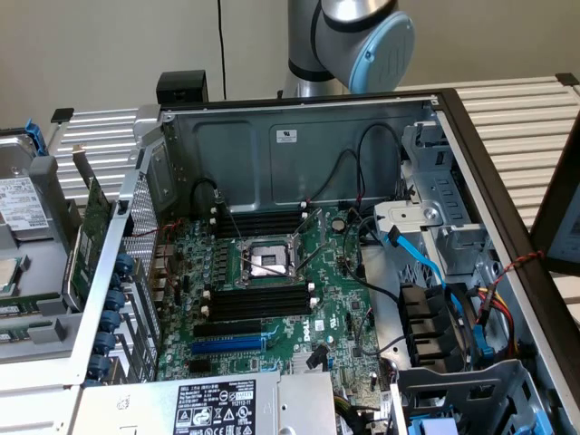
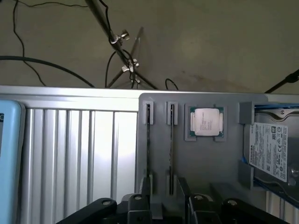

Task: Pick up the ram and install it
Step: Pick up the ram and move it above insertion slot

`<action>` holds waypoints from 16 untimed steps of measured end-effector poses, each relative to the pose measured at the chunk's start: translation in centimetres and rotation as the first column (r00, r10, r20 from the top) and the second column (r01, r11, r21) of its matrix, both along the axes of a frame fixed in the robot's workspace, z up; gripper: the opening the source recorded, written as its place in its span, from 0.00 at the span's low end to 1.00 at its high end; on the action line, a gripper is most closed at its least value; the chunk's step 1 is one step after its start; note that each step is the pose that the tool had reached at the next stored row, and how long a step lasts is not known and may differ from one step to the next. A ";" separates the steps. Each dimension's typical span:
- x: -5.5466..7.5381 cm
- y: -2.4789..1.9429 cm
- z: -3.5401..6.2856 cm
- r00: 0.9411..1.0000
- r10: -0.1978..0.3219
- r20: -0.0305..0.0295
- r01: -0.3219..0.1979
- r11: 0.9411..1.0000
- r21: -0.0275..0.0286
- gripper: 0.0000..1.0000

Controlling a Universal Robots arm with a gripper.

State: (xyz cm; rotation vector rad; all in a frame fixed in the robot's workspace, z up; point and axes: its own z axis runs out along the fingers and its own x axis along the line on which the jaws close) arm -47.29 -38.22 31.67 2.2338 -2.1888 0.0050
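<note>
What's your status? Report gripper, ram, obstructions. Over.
Gripper open, empty, hovering over gray tray. Ram: two sticks on edge in tray slots, not picked up. Nothing between fingers and sticks.

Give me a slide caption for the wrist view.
Open gripper facing a slotted gray parts tray that holds a CPU, beside a hard drive.

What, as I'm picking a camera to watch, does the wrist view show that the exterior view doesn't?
Wrist view: the gripper, a tripod on the floor. Exterior view: the open computer case, its motherboard, the arm. Both: two ram sticks on edge in a grey tray, the hard drive and the ribbed table.
</note>
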 end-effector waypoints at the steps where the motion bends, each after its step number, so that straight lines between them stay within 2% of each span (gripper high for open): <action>1: 0.0 -0.04 -0.18 1.000 0.000 0.000 0.000 1.000 0.000 0.36; 6: 0.0 -0.34 -1.09 1.000 0.002 0.000 -0.002 1.000 0.000 0.36; 12: 0.0 -0.90 -2.20 1.000 0.005 0.000 -0.005 1.000 0.000 0.36; 16: 0.0 -0.99 -2.91 1.000 0.008 0.000 -0.008 1.000 0.000 0.36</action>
